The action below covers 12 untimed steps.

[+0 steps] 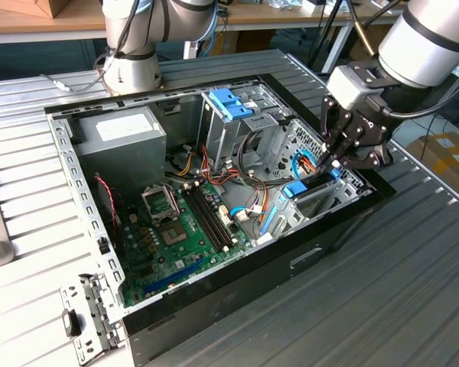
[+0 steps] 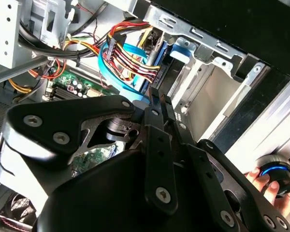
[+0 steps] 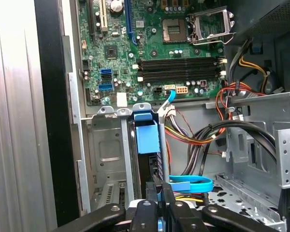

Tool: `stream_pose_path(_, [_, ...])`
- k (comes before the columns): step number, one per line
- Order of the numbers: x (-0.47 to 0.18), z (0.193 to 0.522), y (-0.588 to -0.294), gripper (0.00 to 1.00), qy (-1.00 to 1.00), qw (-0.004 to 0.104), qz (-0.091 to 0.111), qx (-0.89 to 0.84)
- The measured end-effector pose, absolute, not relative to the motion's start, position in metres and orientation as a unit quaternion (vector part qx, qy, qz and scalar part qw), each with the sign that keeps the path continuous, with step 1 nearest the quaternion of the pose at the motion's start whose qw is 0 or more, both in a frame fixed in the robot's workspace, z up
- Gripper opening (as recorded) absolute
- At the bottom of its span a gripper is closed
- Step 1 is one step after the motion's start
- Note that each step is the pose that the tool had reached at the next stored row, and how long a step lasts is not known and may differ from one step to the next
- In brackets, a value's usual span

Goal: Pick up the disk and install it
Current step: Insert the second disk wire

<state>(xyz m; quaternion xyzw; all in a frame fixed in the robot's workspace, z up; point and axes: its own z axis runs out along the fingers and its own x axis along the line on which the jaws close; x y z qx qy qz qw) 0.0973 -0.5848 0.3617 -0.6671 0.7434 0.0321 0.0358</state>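
End effector: the end effector [image 1: 338, 162] hung over the open case [image 1: 237, 287], at the end toward the exterior view's right, reaching down into the drive bay [image 1: 310, 202].
Grip: its fingers [image 3: 157, 193] were drawn close together, pinching the upper edge of the disk [image 1: 312, 183]; in the second wrist view the fingertips [image 2: 157, 96] met at that blue-railed edge.
Disk: it stood on edge in the bay, partway down between the bay's metal walls [image 3: 104, 154], blue rail [image 3: 147, 133] uppermost in the first wrist view.
Key relation: the disk lay directly beneath the end effector, in line with the fingers; its long axis ran along the bay, toward the motherboard [image 3: 154, 53].
Seating: I judged it not fully home, since its top edge rode above the bay.
Cables: a blue data cable [image 3: 191, 183] and a coloured power bundle [image 2: 130, 58] hung just beside the disk, close to the fingers.
Surroundings: the case rested on a ribbed counter [image 1: 413, 290]; a hand [image 2: 268, 188] held a knob at the second wrist view's edge.
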Motion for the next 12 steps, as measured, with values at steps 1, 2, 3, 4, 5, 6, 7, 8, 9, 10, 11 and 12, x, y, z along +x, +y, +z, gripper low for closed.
stream_pose_path(1, [0.097, 0.361, -0.585, 0.16, 0.743, 0.036, 0.032, -0.667])
stream_pose_path(2, [0.096, 0.361, -0.585, 0.16, 0.743, 0.036, 0.032, -0.667])
stream_pose_path(3, [0.096, 0.360, -0.584, 0.16, 0.743, 0.036, 0.032, -0.667])
stream_pose_path(4, [0.095, 0.360, -0.584, 0.16, 0.743, 0.036, 0.032, -0.667])
stream_pose_path(5, [0.094, 0.359, -0.584, 0.16, 0.743, 0.036, 0.032, -0.667])
stream_pose_path(6, [0.092, 0.359, -0.584, 0.16, 0.743, 0.036, 0.032, -0.667])
stream_pose_path(7, [0.090, 0.359, -0.584, 0.16, 0.743, 0.036, 0.032, -0.667])
stream_pose_path(8, [0.084, 0.358, -0.584, 0.16, 0.743, 0.036, 0.032, -0.667])
stream_pose_path(9, [0.081, 0.358, -0.584, 0.16, 0.743, 0.036, 0.032, -0.667])
stream_pose_path(10, [0.080, 0.357, -0.584, 0.16, 0.743, 0.036, 0.032, -0.667])
stream_pose_path(11, [0.078, 0.357, -0.583, 0.16, 0.743, 0.036, 0.032, -0.667])
stream_pose_path(12, [0.073, 0.357, -0.583, 0.16, 0.743, 0.036, 0.032, -0.667])
